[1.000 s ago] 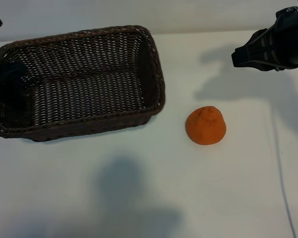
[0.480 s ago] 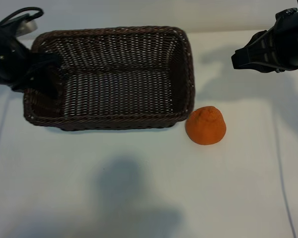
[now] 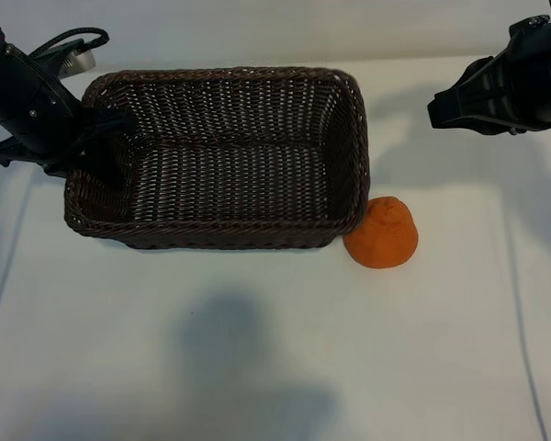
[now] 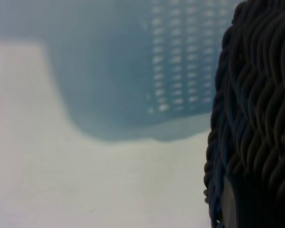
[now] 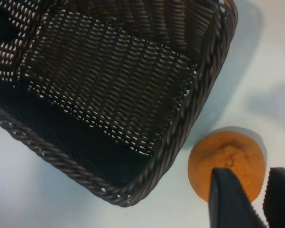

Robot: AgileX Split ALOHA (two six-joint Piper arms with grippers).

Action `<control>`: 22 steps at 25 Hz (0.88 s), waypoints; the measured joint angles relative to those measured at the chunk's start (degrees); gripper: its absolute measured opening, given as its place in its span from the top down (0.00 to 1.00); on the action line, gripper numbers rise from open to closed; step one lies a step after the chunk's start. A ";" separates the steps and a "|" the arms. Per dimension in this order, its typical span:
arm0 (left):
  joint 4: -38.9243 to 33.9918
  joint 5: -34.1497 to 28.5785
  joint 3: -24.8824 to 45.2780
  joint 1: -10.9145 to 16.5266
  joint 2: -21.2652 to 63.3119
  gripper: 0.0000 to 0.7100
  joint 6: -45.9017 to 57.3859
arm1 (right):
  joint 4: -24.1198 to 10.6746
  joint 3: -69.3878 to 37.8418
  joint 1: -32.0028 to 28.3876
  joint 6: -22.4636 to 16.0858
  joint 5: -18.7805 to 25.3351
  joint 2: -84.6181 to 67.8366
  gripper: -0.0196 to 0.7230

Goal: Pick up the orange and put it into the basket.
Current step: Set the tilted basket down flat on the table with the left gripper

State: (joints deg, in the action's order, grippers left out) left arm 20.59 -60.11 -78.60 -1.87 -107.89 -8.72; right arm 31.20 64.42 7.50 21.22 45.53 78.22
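— At the basket's (image 3: 225, 156) end wall, what's the left gripper (image 3: 106, 147) doing?
— Fingers pinching the rim. Right gripper (image 3: 459, 106), fingers parted, grips nothing, well above the tabletop (image 3: 275, 349).
— Orange (image 3: 381, 233)?
— Unpicked, just beside the basket's outer corner.

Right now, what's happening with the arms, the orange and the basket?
Left gripper shut on the basket wall. Right gripper raised over the table, fingers apart, empty. Orange on table, near basket's corner.
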 joint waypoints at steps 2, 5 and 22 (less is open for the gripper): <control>-1.47 0.72 0.00 0.00 0.00 0.79 -0.06 | 0.00 0.00 0.00 0.00 0.00 0.00 0.66; -3.40 2.99 0.00 0.00 0.00 0.79 -0.06 | 0.00 0.00 0.00 0.00 0.00 0.00 0.66; 2.54 5.79 -0.11 0.05 -7.92 0.79 -2.51 | 0.17 0.00 0.00 0.06 -0.30 0.00 0.66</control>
State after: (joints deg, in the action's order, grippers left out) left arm 23.13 -54.32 -78.71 -1.82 -115.81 -11.23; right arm 31.37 64.42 7.50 21.28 45.24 78.22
